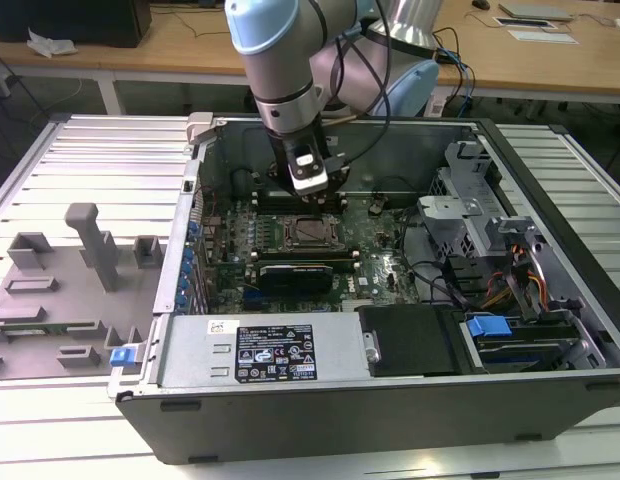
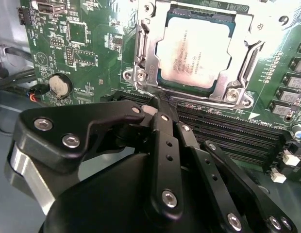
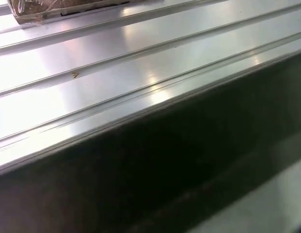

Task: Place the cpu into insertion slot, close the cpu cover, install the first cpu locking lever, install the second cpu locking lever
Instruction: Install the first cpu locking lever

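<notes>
Inside an open desktop computer case (image 1: 390, 380) lying on a ribbed metal table (image 1: 90, 160), the green motherboard (image 1: 375, 270) faces up beneath a Universal Robots arm (image 1: 280, 60). The job looks well advanced: in the second wrist view the cpu (image 2: 195, 51) sits flat in the insertion slot (image 2: 162, 80), and the cpu cover (image 2: 146, 53) lies closed down around it, framing the chip's silvery top. A thin metal locking lever (image 2: 247, 63) runs along one side of the cover; whether both levers are fully hooked cannot be told from here, so that part may remain. The arm reaches straight down into the case, wrist vertical, its gripper (image 2: 158, 104) poised just beside the socket's edge, over the long black memory slots (image 2: 228, 131). Its black fingers (image 2: 162, 145) appear drawn together with nothing between them.
</notes>
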Motion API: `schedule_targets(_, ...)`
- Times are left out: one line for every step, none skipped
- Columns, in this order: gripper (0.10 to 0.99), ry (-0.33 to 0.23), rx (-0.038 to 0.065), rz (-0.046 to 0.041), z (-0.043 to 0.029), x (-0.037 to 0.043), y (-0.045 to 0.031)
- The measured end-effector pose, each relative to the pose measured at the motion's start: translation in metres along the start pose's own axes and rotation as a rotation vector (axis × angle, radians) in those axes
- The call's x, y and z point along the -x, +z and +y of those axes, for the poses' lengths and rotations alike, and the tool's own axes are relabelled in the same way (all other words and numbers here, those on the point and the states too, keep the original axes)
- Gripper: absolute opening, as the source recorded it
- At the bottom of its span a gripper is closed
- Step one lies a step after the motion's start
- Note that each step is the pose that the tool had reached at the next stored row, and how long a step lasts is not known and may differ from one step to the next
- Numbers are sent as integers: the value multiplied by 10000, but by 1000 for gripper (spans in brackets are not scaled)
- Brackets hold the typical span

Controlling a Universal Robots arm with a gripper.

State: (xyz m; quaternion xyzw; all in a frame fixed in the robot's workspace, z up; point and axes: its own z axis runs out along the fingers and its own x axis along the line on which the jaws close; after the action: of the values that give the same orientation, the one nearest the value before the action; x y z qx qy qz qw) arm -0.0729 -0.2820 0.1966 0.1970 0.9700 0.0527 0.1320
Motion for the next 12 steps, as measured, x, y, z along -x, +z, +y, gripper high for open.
schedule_targets(106,28,-1,-4,0,-1,8)
schedule_targets(106,45,-8,-6,-1,-2,11)
schedule_targets(106,54,-14,-6,-2,-2,13)
schedule_targets(106,54,-15,-6,-2,-2,14)
schedule_targets(106,57,-13,-7,-3,-2,15)
schedule_targets(106,58,-8,-8,-10,4,17)
schedule_targets(106,57,-6,-8,-18,11,18)
schedule_targets(106,57,-4,-7,-26,17,18)
schedule_targets(106,60,3,-3,-36,25,18)
schedule_targets(106,63,15,1,-43,30,17)
schedule_targets(106,73,50,16,-48,34,16)
schedule_targets(106,83,94,35,-51,35,14)
